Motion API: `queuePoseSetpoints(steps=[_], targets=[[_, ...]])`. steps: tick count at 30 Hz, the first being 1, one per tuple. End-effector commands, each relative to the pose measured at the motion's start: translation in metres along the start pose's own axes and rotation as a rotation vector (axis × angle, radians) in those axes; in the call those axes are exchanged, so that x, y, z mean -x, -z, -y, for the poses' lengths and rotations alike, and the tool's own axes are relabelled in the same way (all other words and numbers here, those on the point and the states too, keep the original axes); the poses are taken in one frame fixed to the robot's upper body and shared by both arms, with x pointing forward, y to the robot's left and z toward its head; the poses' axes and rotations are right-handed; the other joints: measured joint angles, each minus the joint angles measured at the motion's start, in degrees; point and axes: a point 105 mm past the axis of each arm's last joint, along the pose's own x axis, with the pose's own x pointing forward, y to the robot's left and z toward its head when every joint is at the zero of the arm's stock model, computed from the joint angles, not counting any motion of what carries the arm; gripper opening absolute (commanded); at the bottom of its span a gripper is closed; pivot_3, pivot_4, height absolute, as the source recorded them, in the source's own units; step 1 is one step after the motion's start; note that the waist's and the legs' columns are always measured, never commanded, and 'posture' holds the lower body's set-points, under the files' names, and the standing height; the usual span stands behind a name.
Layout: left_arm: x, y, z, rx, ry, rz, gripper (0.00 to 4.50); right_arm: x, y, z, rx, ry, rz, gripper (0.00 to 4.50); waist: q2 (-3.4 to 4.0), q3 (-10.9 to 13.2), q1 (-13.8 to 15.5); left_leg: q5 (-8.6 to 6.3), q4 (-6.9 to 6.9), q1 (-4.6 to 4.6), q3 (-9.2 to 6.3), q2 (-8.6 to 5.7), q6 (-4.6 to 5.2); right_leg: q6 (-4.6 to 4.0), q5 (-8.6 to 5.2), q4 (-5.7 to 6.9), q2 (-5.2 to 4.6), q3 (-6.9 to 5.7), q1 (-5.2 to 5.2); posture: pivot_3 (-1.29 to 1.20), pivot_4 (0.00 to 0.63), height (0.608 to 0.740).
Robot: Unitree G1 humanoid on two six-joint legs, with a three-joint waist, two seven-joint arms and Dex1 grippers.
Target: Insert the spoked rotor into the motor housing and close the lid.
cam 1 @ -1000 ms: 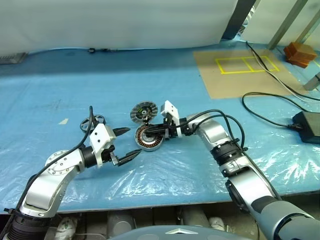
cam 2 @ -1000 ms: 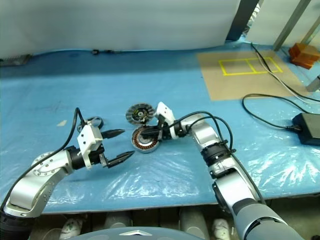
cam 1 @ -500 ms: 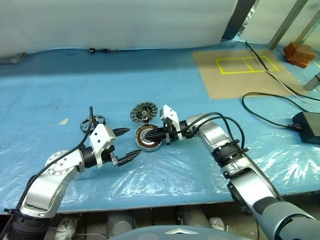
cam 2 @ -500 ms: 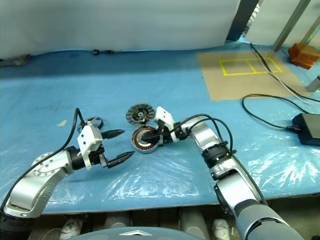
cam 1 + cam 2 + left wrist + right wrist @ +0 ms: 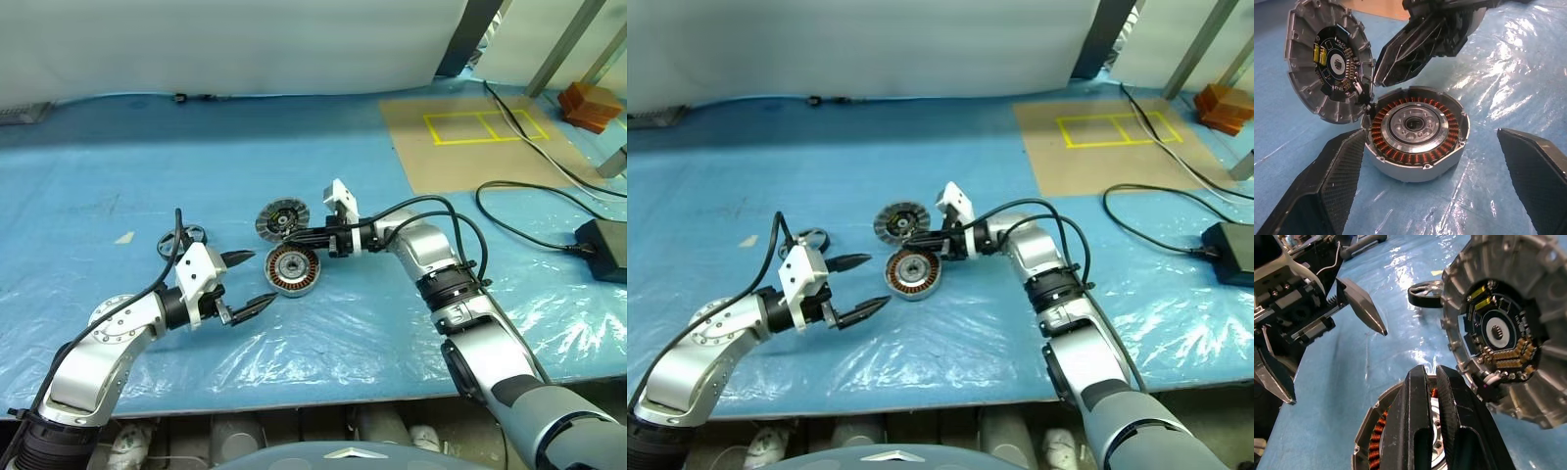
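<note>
Right tool [image 5: 294, 235] — fingers pinched shut, empty — has lifted off the motor housing [image 5: 292, 270] toward the lid [image 5: 282, 217] at its 11 o'clock; left tool [image 5: 253, 281] gapes idle at 9; spoked rotor [image 5: 182, 238] still uninserted, far left — open bench [image 5: 323, 338] all round.

Left hand spread wide, right hand pinched shut

The left arm reaches in from the near left, elbow bent, its left hand [image 5: 247, 281] level and pointing right with the two black fingers [image 5: 1337, 171] set far apart. The right arm comes from the near right, forearm angled toward the far left, wrist bent so the right hand [image 5: 292, 234] points left, its fingers [image 5: 1422, 416] pressed together and gripping nothing
</note>
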Motion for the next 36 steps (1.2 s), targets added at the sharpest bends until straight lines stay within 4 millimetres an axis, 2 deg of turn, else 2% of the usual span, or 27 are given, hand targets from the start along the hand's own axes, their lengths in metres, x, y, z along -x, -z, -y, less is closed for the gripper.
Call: queuePoseSetpoints(steps=[1, 5, 8, 12, 14, 17, 19, 23, 28, 32, 36], targets=[[0.000, -0.008, 0.001, -0.022, 0.007, 0.028, 4.50, -0.008, 0.001, -0.008, 0.060, -0.028, -0.027, 0.29, 0.00, 0.00, -0.01, 0.00, 0.00, -0.01, 0.00, 0.00, -0.01, 0.00, 0.00, 0.00, 0.00, 0.00, 0.00, 0.00, 0.150, 0.740], [0.001, -0.008, -0.002, -0.024, -0.007, 0.025, 4.50, -0.012, 0.024, -0.008, 0.108, -0.010, -0.117, 0.29, 0.00, 0.00, -0.02, -0.01, 0.01, 0.00, 0.00, 0.00, -0.02, 0.00, 0.00, 0.02, 0.00, 0.00, 0.01, 0.00, 0.150, 0.740], [0.006, -0.007, -0.010, -0.024, -0.057, 0.015, 4.50, -0.011, 0.022, -0.006, 0.131, -0.001, -0.125, 0.29, -0.01, 0.00, -0.06, -0.01, 0.04, 0.02, 0.00, 0.00, -0.02, 0.00, 0.00, 0.02, -0.01, 0.02, 0.02, 0.00, 0.150, 0.740], [0.019, -0.007, -0.022, -0.001, -0.142, 0.014, 4.50, -0.001, 0.006, 0.000, 0.151, 0.024, -0.085, 0.29, 0.00, 0.00, -0.08, -0.01, 0.04, 0.02, 0.00, 0.00, -0.02, 0.00, 0.00, 0.04, 0.00, 0.03, 0.04, 0.00, 0.150, 0.740], [0.027, -0.007, -0.028, -0.006, -0.176, 0.006, 4.50, 0.006, -0.010, 0.001, 0.155, 0.033, -0.033, 0.29, 0.00, 0.00, -0.07, -0.01, 0.05, 0.03, 0.00, 0.00, -0.02, 0.00, 0.00, 0.03, -0.01, 0.02, 0.03, 0.00, 0.150, 0.740], [0.041, -0.012, -0.042, -0.028, -0.231, -0.006, 4.50, 0.018, -0.036, -0.004, 0.149, 0.021, 0.048, 0.29, -0.01, 0.01, -0.02, -0.01, 0.04, -0.01, 0.00, 0.00, -0.02, 0.00, 0.00, 0.01, 0.00, 0.02, -0.02, 0.00, 0.150, 0.740], [0.051, -0.018, -0.053, -0.047, -0.259, -0.015, 4.50, 0.027, -0.044, -0.009, 0.155, 0.015, 0.059, 0.29, -0.01, 0.01, 0.06, -0.01, 0.02, 0.00, -0.01, 0.00, -0.01, 0.01, 0.00, 0.02, 0.01, 0.01, -0.02, 0.00, 0.150, 0.740], [0.066, -0.023, -0.078, -0.080, -0.305, -0.096, 4.50, 0.047, -0.034, -0.016, 0.181, 0.028, 0.002, 0.29, -0.05, -0.01, 0.47, -0.01, 0.02, 0.05, -0.01, 0.00, -0.02, 0.01, 0.01, -0.02, 0.01, 0.00, 0.04, 0.00, 0.150, 0.740], [0.068, -0.030, -0.102, -0.119, -0.274, -0.173, 4.50, 0.063, -0.020, -0.023, 0.198, 0.039, -0.063, 0.29, -0.06, 0.01, 0.48, -0.01, 0.03, 0.06, -0.02, -0.01, -0.02, 0.02, 0.01, 0.00, 0.00, 0.00, 0.04, 0.00, 0.150, 0.740], [0.067, -0.034, -0.121, -0.172, -0.215, -0.282, 4.50, 0.067, -0.021, -0.021, 0.193, 0.081, -0.050, 0.29, -0.07, 0.01, 0.18, 0.00, 0.05, 0.08, -0.02, -0.02, -0.03, 0.03, 0.01, 0.02, 0.01, 0.05, 0.03, 0.00, 0.150, 0.740], [0.064, -0.029, -0.141, -0.200, -0.135, -0.448, 4.50, 0.067, -0.018, -0.020, 0.184, 0.116, -0.045, 0.29, -0.07, 0.01, 0.36, 0.00, 0.04, 0.11, -0.02, -0.03, -0.04, 0.02, 0.01, 0.04, 0.01, 0.03, 0.04, 0.00, 0.150, 0.740]])
